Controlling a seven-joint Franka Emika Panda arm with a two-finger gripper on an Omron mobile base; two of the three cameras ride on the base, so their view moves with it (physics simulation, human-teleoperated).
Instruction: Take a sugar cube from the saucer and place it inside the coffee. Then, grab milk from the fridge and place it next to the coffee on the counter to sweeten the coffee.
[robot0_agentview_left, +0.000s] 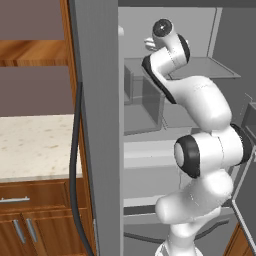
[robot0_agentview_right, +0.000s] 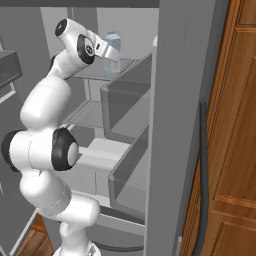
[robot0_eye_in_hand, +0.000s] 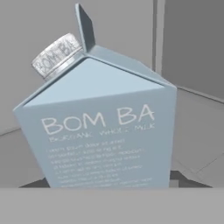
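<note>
The milk (robot0_eye_in_hand: 105, 131), a pale blue-grey gabled carton with a silver cap and white print, stands upright on an upper shelf inside the open fridge (robot0_agentview_right: 90, 112). In the right base view the milk (robot0_agentview_right: 113, 42) shows just past my hand. My gripper (robot0_agentview_right: 111, 56) reaches deep into the fridge at that shelf's height. In the hand view my gripper (robot0_eye_in_hand: 105, 183) straddles the carton's lower body, and a dark fingertip (robot0_eye_in_hand: 177, 177) presses against each side, shut on it. The sugar cube, saucer and coffee are out of view.
The thick grey fridge door (robot0_agentview_left: 95, 125) with its black handle stands open left of the arm. Door bins (robot0_agentview_right: 130, 105) jut out on the right. The beige counter (robot0_agentview_left: 35, 145) over wooden drawers lies left of the door. A wooden cabinet (robot0_agentview_right: 235, 125) flanks the right.
</note>
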